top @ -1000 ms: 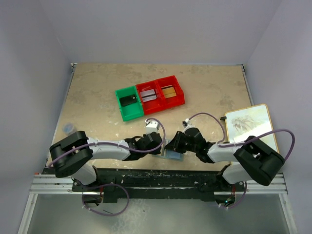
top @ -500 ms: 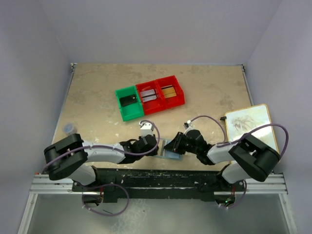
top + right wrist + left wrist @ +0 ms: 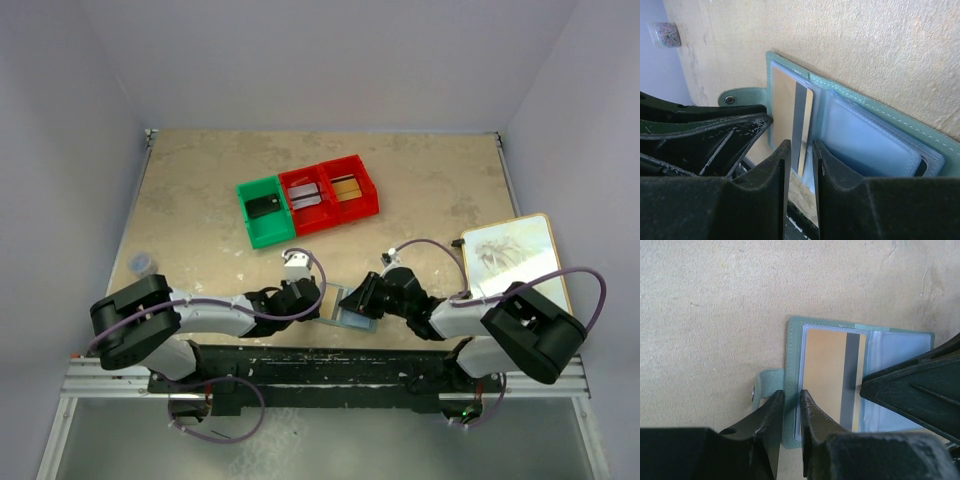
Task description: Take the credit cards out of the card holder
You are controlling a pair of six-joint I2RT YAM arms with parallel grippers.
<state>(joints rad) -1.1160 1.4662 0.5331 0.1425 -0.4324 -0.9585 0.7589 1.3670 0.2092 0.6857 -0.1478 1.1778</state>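
Observation:
The light blue card holder (image 3: 349, 307) lies open on the table close to the front edge, between my two grippers. A gold credit card (image 3: 825, 375) with a grey stripe sits in its left clear sleeve. My left gripper (image 3: 792, 404) is shut on the holder's left edge (image 3: 794, 355), just beside the snap tab (image 3: 761, 385). From the other side, my right gripper (image 3: 800, 150) stands slightly open, and the near edge of the gold card (image 3: 785, 105) lies between its fingertips. The right panel (image 3: 870, 145) holds bluish sleeves whose contents I cannot make out.
A green bin (image 3: 266, 211) and two red bins (image 3: 330, 192), each with a card in it, stand in a row further back. A framed picture (image 3: 510, 255) lies at the right edge. A small clear tub (image 3: 141, 263) sits at the left. The front rail is just in front of the holder.
The left gripper has drawn a little to the left and the holder now lies spread wider. The right gripper has eased open slightly around the card's edge.

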